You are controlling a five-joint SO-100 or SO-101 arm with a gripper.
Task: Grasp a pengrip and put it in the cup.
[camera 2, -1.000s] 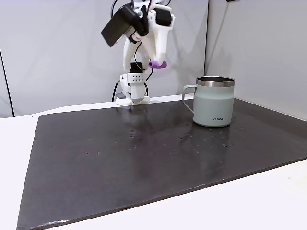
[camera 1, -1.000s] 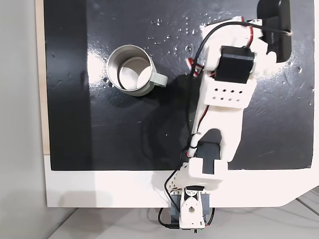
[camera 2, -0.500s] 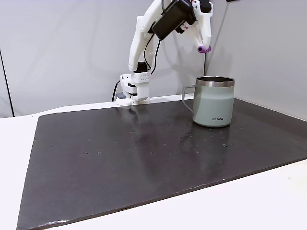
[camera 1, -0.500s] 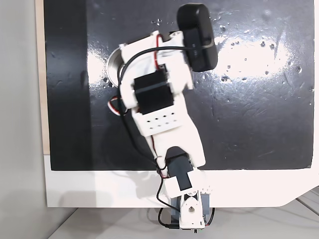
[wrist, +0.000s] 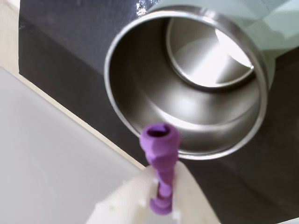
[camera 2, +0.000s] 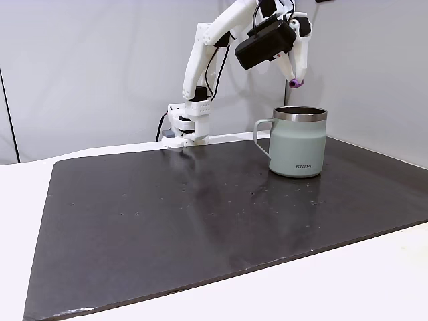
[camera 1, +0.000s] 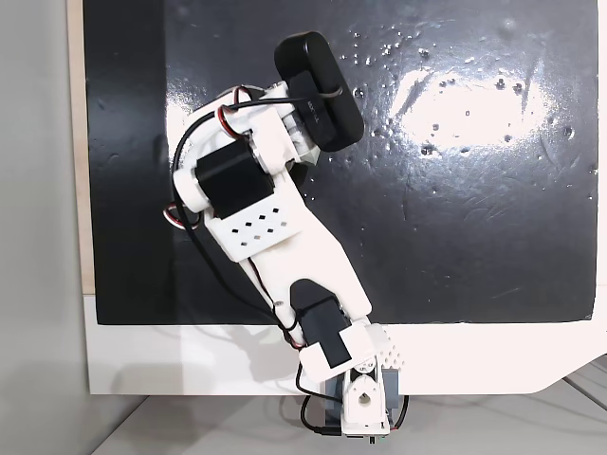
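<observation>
In the fixed view from above, the white arm was seen reaching from its base at the lower edge across the black mat, with a black camera housing carried at its wrist. The cup was almost wholly covered by the arm here; what was probably a sliver of its pale rim could be made out at the arm's upper edge. Small shiny specks were scattered on the mat.

In the fixed view from the side, the gripper was held above the cup, its fingers pointing down and closed on the pengrip, whose lilac end was seen hanging just over the steel rim without touching it. The mint-green mug stood upright on the dark mat, handle turned to the left of this view. A small word was printed low on its wall; it seemed to read "KIIRA", though the letters were too small to be sure.

In the wrist view, the pengrip was pinched between the two white fingers, its ribbed body standing out with the hollow end toward the cup. The open metal mouth lay directly beyond it, the grey inside lit brightly at the bottom.
</observation>
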